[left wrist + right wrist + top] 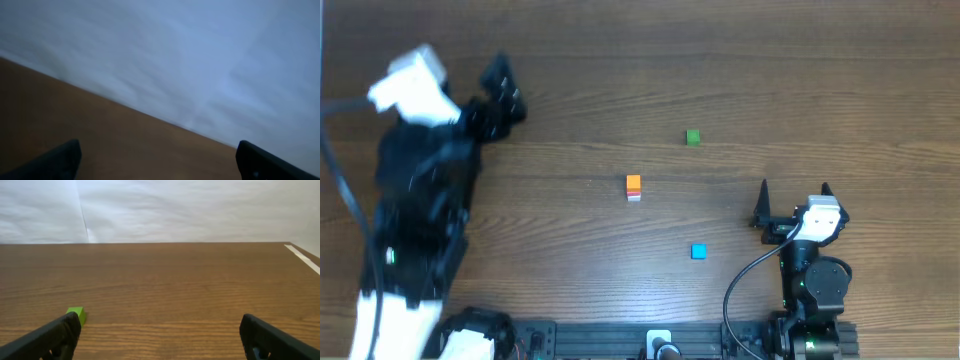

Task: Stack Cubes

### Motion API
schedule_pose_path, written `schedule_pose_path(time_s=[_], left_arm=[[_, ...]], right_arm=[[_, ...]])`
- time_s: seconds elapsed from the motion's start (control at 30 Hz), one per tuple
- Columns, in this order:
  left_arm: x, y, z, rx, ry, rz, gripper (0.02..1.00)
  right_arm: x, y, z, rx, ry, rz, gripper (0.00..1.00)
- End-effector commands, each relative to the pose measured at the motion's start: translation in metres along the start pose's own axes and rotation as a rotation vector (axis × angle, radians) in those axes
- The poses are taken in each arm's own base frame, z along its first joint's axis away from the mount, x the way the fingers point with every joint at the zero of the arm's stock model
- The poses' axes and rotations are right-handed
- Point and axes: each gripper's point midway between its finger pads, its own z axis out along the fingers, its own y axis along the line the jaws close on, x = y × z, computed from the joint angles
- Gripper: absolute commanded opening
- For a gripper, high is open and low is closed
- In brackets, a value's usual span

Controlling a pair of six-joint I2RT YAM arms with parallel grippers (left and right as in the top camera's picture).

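Note:
An orange cube sits on top of a white cube near the middle of the wooden table. A green cube lies farther back and to the right, also seen as the green cube just beyond one finger in the right wrist view. A blue cube rests nearer the front. My right gripper stands open at the right, low over the table, with nothing between its fingers. My left gripper is at the far left, lifted and open, holding nothing.
The table's far edge meets a pale wall. A pale strip runs along the table at the right. The left arm's dark body covers the table's left side.

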Motion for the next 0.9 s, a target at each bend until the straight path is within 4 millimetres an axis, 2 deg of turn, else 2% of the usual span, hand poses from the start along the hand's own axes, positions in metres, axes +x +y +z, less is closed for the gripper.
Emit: schedule_pose_path(time_s=[0.03, 0.27, 0.5, 0.53, 0.63, 0.9], left_arm=[[0.039, 0.045, -0.033, 0.054, -0.094, 0.151, 0.998], [0.07, 0.078, -0.057, 0.061, -0.186, 0.229, 0.998], [0.084, 0.087, -0.072, 0.064, -0.251, 0.318, 0.996], [0.086, 0.089, -0.074, 0.064, -0.262, 0.318, 0.972], [0.092, 0.09, -0.074, 0.072, -0.267, 0.339, 0.956], [0.121, 0.097, -0.071, 0.1, -0.258, 0.374, 0.998]], right_arm=[[0.003, 0.0, 0.0, -0.003, 0.003, -0.004, 0.991], [0.003, 0.0, 0.0, -0.003, 0.002, -0.004, 0.993], [0.003, 0.0, 0.0, -0.003, 0.003, -0.004, 0.991], [0.003, 0.0, 0.0, -0.003, 0.003, -0.004, 0.991], [0.003, 0.0, 0.0, -0.003, 0.003, -0.004, 0.993], [0.003, 0.0, 0.0, -0.003, 0.003, -0.004, 0.993]])
